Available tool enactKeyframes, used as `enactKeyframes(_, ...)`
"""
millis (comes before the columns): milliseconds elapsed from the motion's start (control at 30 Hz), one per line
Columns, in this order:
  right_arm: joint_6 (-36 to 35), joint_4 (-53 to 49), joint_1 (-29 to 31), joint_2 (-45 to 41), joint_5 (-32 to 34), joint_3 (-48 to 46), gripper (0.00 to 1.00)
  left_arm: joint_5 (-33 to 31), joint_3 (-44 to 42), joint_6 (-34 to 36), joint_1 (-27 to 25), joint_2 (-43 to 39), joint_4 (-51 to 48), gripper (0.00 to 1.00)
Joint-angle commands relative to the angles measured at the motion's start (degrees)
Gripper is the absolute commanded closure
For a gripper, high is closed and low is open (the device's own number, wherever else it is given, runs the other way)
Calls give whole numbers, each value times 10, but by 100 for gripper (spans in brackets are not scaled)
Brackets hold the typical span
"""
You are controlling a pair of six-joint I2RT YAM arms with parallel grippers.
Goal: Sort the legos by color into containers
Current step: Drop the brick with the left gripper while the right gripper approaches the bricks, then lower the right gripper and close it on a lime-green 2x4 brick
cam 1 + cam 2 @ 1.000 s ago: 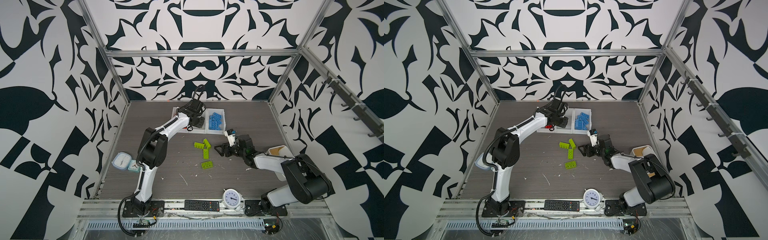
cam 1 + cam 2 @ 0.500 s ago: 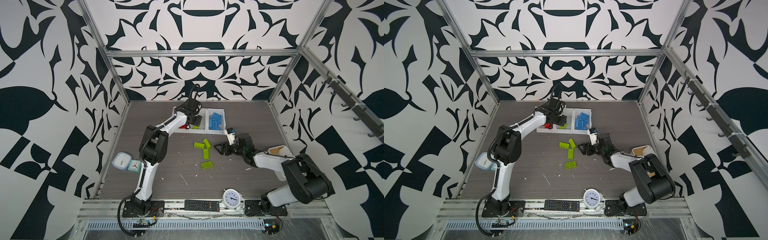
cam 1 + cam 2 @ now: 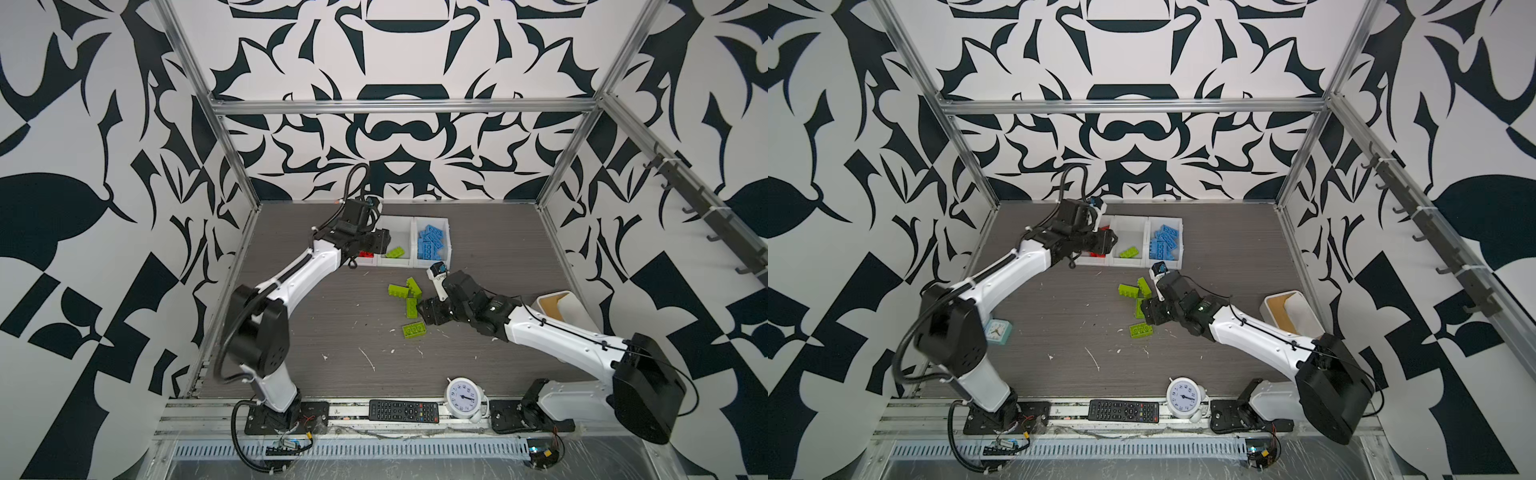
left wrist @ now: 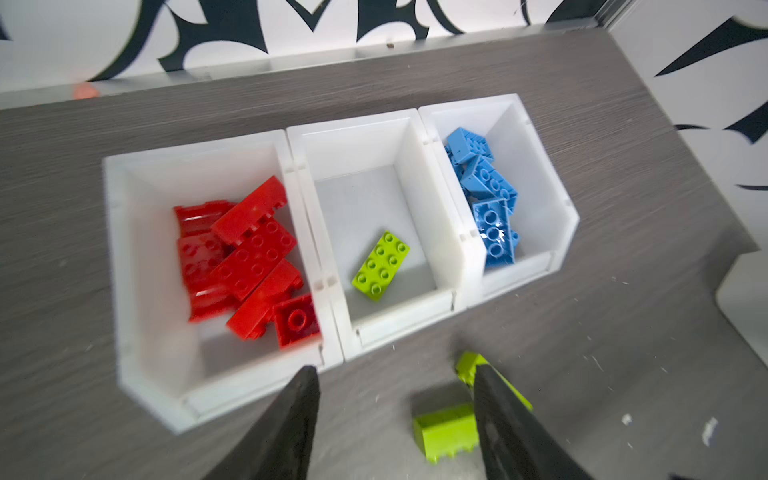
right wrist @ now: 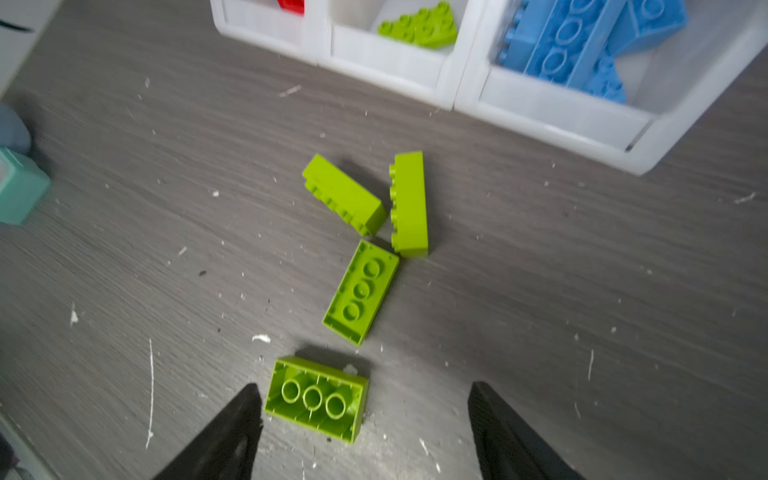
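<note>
**Four lime bricks loose on the table, one binned; both pincers released**

Along the lower edge of both top views lie a black remote [image 3: 404,411] and a round white clock [image 3: 463,397].

Further in, right of centre, the right gripper [image 3: 430,311] hangs low over the table [image 3: 332,316]. Its jaws are spread and grasp nothing. In the right wrist view the nearest lime brick [image 5: 316,399] lies hollow side up, just beside one finger [image 5: 245,409]. Three other lime bricks [image 5: 360,291] lie beyond it at the middle of the top views; one is upturned and two are on their sides.

Above centre stand the containers [image 4: 353,120], three joined in a row. The left one holds the red legos [image 4: 253,253], the middle one a single lime lego [image 4: 380,266], and the right one the blue legos [image 4: 490,208]. The left gripper [image 3: 380,243] hovers over the left container, jaws parted and empty.
</note>
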Motion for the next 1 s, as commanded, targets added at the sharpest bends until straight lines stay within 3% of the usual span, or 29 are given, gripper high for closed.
enactKeyframes(0,59,-86,31,12,70,27,19,-21,-120,-33,1,-114,62,36)
enactKeyframes(133,91,-102,75,55,99,56,19,-72,-283,-38,5,-264,126,30)
enactKeyframes(233,96,-109,97,93,100,86,18,-105,-373,-27,14,-334,167,20)
enactKeyframes(333,100,-119,109,123,91,113,18,-110,-425,-13,16,-369,190,18)
enactKeyframes(567,107,-149,116,160,100,145,18,-105,-488,-33,27,-353,278,0)
enactKeyframes(767,105,-158,121,181,105,155,17,-25,-519,-76,79,-315,328,0)
enactKeyframes(967,89,-139,129,207,89,161,17,-8,-511,-83,92,-304,319,0)
